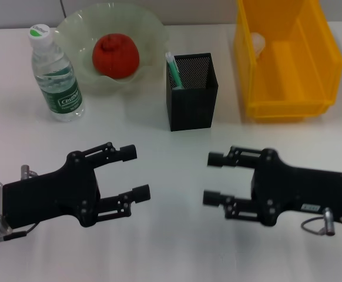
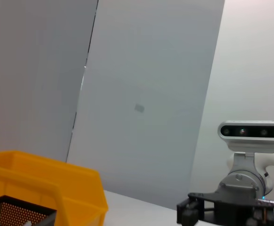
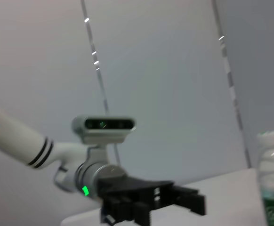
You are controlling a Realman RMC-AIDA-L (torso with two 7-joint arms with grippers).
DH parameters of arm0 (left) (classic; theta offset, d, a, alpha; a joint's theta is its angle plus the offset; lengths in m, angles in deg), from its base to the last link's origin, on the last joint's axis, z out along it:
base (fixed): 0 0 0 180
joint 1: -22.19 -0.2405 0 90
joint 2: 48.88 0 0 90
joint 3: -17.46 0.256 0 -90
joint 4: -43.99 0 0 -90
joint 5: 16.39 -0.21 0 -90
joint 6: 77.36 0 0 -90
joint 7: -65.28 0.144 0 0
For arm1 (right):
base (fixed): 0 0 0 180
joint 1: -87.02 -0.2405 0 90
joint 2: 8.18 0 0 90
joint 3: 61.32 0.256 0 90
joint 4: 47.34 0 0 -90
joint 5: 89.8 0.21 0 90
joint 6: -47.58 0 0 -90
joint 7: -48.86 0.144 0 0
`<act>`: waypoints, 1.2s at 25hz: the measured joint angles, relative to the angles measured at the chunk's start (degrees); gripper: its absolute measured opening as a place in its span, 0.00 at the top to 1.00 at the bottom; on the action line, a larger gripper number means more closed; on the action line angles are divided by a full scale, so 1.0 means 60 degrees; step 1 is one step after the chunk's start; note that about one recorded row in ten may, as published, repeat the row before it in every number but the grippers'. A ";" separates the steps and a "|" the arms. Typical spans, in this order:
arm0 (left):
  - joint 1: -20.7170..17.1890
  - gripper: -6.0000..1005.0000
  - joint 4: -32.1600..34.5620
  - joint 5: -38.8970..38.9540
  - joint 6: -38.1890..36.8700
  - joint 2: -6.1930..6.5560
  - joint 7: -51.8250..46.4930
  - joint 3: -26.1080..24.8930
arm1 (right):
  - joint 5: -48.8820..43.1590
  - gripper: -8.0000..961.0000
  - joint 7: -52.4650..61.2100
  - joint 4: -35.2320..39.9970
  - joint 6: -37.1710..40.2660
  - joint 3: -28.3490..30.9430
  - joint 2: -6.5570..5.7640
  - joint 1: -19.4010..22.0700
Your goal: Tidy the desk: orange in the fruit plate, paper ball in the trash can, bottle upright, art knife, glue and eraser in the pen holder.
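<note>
Grippers, left and right, spread wide, hold nothing.

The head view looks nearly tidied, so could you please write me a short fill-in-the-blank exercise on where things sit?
1. The orange lies in the pale green ____.
2. The bottle stands ____ on the table, beside the fruit plate.
3. The paper ball rests inside the ____ trash can.
4. The left gripper and right gripper both hover with fingers ____, in front of the pen holder.

Missing words: fruit plate; upright; yellow; open
</note>
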 joint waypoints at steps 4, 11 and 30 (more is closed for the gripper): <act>-0.0071 0.23 -0.0054 -0.0127 -0.0010 -0.0008 -0.0051 0.0000 | -0.0015 0.31 -0.0023 -0.0183 -0.0036 -0.0353 -0.0018 -0.0140; -0.0462 0.23 -0.0019 -0.0418 0.0074 -0.0019 0.0025 -0.0002 | -0.0023 0.31 -0.0041 -0.0238 -0.0379 -0.0858 0.0002 -0.0310; -0.0665 0.23 -0.0080 -0.0680 0.0165 -0.0034 0.0160 -0.0013 | 0.0062 0.31 -0.0024 -0.0246 -0.0991 -0.1322 0.0023 -0.0460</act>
